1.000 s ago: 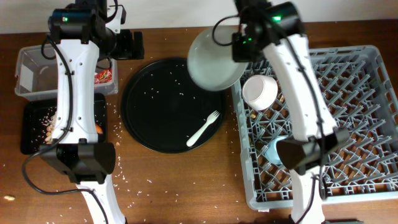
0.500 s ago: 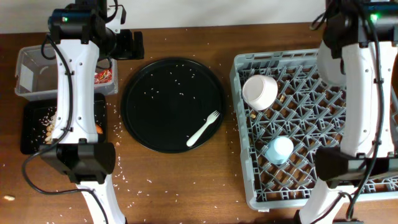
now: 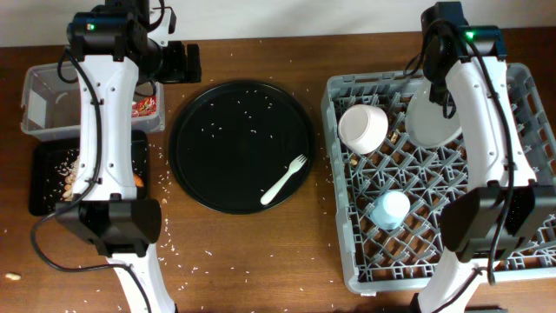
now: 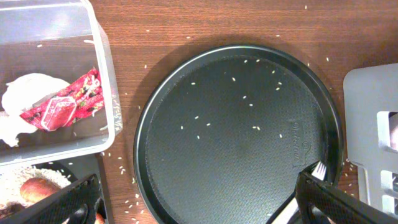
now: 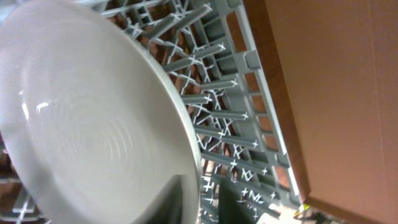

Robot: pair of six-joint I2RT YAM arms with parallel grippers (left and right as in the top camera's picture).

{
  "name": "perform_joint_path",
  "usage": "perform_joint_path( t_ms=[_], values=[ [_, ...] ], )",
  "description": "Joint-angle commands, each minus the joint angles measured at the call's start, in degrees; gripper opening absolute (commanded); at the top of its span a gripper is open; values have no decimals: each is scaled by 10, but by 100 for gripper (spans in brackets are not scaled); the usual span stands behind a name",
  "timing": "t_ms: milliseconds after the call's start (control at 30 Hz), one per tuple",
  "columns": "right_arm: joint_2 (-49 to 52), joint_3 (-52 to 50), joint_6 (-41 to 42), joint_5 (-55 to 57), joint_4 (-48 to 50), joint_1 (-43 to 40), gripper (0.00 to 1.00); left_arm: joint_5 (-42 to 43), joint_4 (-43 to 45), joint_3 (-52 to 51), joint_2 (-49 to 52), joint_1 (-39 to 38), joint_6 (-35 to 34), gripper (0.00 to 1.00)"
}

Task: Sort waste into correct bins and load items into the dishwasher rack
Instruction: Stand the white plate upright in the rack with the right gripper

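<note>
- Looking down on the dishwasher rack (image 3: 521, 174), we see the pale grey plate (image 3: 426, 122) leaning among the pegs of its far half
- The right gripper (image 5: 204, 186) straddles the plate's rim; we cannot tell whether it pinches it
- The left gripper (image 4: 194, 186) hangs wide open, well left of the rack
- The bowl (image 3: 363, 128) and cup (image 3: 389, 209) sit inside the rack; the fork (image 3: 285, 180) lies just left of it

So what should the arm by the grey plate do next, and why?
Probably open the right fingers wider and back away: the plate sits tilted among the pegs of the dishwasher rack, its rim between the fingers, so it looks placed.
</note>
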Motion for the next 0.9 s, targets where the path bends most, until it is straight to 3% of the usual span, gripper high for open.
perform_joint_path(
  t_ms=[0, 33, 67, 167, 367, 600, 867],
  values=[
    [-8, -3, 6, -15, 3, -2, 62, -4, 0, 7, -7, 3, -3, 99],
    [-8, -3, 6, -21, 8, -2, 72, -4, 0, 7, -7, 3, -3, 99],
    [-8, 0, 6, -40, 11, -2, 76, -4, 0, 7, -7, 3, -3, 99],
    [-10, 46, 6, -105, -13, 3, 78, -4, 0, 7, -7, 3, -3, 99],
    [-15, 250, 70, -245, -132, 9, 78, -4, 0, 7, -7, 3, -3, 99],
    [-16, 252, 69, -360, -132, 9, 78, -4, 0, 7, -7, 3, -3, 99],
    [-16, 252, 69, -391, -126, 26, 78, -4, 0, 7, -7, 3, -3, 99]
  ],
)
